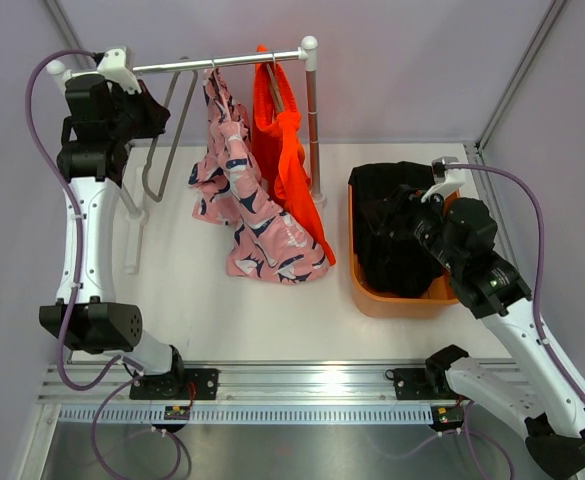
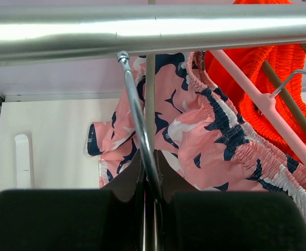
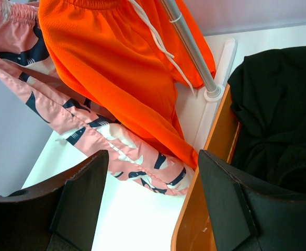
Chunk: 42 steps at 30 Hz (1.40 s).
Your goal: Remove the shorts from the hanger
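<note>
The left fingers (image 2: 64,219) are closed on a wire hanger (image 2: 137,120) at the rail (image 2: 153,26). The right fingers (image 3: 85,193) are open above the bin (image 1: 392,300) holding the black shorts (image 1: 397,230). The pink printed shorts (image 1: 247,200) and orange shorts (image 1: 282,140) hang on the rail.

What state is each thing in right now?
Black shorts, lying in the bin.
Pink shorts, hung on the rail.
Orange shorts, hung on the rail.
Wire hanger, bare, held at the rail.
Left hand, shut on the wire hanger.
Right hand, open, holding nothing.
</note>
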### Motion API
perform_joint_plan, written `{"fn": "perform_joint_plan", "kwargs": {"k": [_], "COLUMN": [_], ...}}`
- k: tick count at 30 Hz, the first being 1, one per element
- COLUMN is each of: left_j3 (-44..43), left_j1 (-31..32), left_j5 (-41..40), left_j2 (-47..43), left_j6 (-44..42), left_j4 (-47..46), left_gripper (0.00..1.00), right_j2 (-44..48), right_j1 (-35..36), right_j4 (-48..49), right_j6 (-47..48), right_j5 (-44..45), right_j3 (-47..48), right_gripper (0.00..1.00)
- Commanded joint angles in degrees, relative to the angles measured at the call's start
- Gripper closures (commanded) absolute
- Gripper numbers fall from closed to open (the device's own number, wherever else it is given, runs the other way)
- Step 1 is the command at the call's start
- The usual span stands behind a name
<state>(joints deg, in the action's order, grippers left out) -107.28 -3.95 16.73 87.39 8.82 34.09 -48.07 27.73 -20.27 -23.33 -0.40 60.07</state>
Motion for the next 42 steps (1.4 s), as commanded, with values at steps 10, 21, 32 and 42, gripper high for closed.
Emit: {"fn": "perform_joint_plan", "kwargs": {"k": [10,21,32,42], "left_j3": [-7.85,-8.56,-2.67,-7.04], "left_j1": [-0.36,-0.36,-0.19,-0.10], "left_j5": [-1.52,-5.21,-8.29,-9.18], "left_j2": [4.62,7.26,5.16,5.68], "left_j6": [0.94,2.52,3.49,3.84], "left_j4": [-2.01,0.27,3.35,3.79], "left_gripper": [1.00,1.00,0.98,0.98], "right_j2": [-3.16,-4.13,-4.75,-5.19], "right_j1": [-0.13,-0.13,-0.13,-0.13], "right_j4": [5.59,6.21,6.56,6.65], "right_j6": [1.18,1.01,0.66,0.92], "right_j5": [-3.20,-4.08,-5.22,-5.66], "right_j3": [-1.10,-1.63,-1.98,-1.72], "right_gripper": [0.23,0.23,0.23,0.23]}}
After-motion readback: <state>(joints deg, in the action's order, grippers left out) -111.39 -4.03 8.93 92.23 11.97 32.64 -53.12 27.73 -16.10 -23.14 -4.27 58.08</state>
